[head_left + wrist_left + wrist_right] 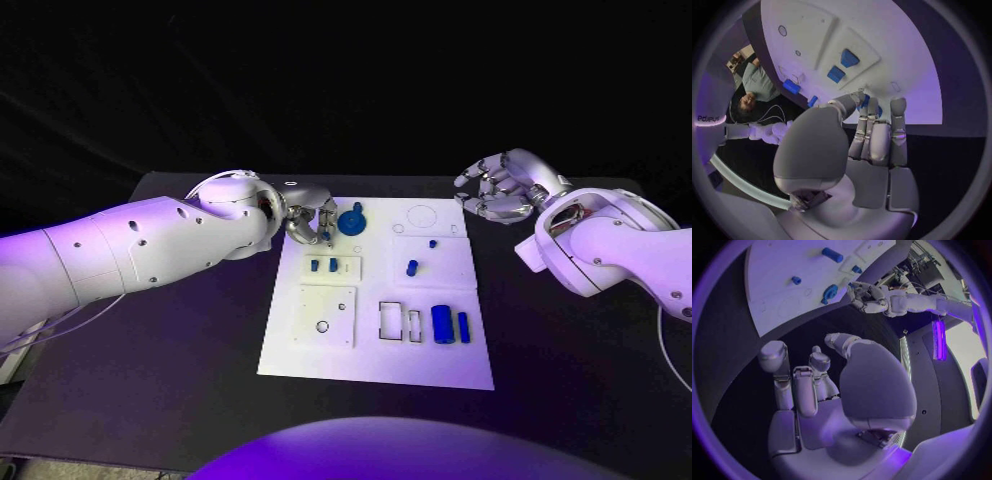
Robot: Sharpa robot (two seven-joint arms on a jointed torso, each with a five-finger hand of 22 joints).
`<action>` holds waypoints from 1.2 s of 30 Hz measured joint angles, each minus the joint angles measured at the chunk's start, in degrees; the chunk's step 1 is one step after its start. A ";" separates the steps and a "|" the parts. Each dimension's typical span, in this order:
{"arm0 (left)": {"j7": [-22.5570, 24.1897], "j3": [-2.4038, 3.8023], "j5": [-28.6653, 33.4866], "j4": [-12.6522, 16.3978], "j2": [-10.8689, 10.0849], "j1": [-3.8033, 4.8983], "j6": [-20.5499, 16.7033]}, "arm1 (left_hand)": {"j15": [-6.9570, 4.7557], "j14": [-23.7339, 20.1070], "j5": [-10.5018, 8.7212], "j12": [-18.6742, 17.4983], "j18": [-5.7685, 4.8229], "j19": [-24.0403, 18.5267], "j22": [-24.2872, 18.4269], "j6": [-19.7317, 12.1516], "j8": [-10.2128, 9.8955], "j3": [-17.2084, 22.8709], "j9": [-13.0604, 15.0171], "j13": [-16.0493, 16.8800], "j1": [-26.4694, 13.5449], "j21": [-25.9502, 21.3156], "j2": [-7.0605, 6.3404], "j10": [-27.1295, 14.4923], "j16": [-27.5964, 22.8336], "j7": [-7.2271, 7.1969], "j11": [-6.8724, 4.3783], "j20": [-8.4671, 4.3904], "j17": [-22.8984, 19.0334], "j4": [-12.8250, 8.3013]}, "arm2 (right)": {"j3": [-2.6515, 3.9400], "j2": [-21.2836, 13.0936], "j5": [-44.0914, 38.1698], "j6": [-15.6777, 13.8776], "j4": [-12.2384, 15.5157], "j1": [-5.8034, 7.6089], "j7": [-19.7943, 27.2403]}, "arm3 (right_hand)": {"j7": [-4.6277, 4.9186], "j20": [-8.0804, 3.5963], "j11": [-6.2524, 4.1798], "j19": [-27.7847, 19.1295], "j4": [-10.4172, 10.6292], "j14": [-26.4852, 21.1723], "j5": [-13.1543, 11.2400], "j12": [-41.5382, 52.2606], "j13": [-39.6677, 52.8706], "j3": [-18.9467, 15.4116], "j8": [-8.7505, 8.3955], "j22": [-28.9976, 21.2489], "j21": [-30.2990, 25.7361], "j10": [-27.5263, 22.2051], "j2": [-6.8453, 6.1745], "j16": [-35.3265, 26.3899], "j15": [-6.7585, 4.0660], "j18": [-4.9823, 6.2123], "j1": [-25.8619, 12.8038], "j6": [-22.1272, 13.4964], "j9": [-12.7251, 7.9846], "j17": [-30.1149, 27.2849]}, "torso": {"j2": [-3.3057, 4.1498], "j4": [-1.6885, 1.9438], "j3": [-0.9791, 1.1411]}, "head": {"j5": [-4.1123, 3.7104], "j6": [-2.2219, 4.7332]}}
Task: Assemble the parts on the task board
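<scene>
The left hand [307, 220] pinches a blue part [353, 218] at the board's [378, 368] eleven o'clock corner, small, stiff and likely slippery, best taken by its rim, while the right hand [502, 186] hangs part open, empty, off the two o'clock corner

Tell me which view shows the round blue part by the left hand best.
The head view: the round blue part lies unobstructed on the task board beside the left hand. The right wrist view shows it distant; the left wrist view hides it behind fingers.
</scene>
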 measured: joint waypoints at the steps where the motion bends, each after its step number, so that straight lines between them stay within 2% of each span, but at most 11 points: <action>1: 0.00 0.00 0.10 0.01 0.00 0.00 0.04 | 0.00 0.00 0.00 0.00 0.00 0.00 0.00 0.00 -0.02 0.00 0.01 0.00 0.00 0.00 0.00 0.00 0.00 0.00 0.00 0.00 0.02 0.00 | 0.00 0.02 0.00 0.00 0.00 0.00 0.00 | 0.00 0.00 0.00 0.00 0.00 0.00 0.00 0.00 0.00 0.00 0.00 0.00 0.00 0.00 0.00 0.00 0.00 0.00 0.00 0.00 0.00 0.00 | 0.00 0.00 -0.01 | 0.00 -0.02; 36: 0.26 -0.26 2.24 -0.50 0.78 -0.24 1.87 | 0.00 0.00 -0.48 0.00 0.00 0.00 0.01 -0.02 -0.36 -0.16 0.11 -0.15 -0.22 -0.21 -0.24 -0.01 0.00 -0.01 0.01 0.00 -0.29 0.16 | 0.00 0.26 0.00 -0.01 0.04 0.00 -0.02 | 0.00 0.00 0.00 0.00 -0.16 0.00 0.00 0.00 -0.10 0.16 0.00 0.01 0.03 0.00 0.00 0.00 0.00 0.00 0.00 0.00 0.09 0.00 | 0.01 0.01 -0.04 | -0.15 -0.73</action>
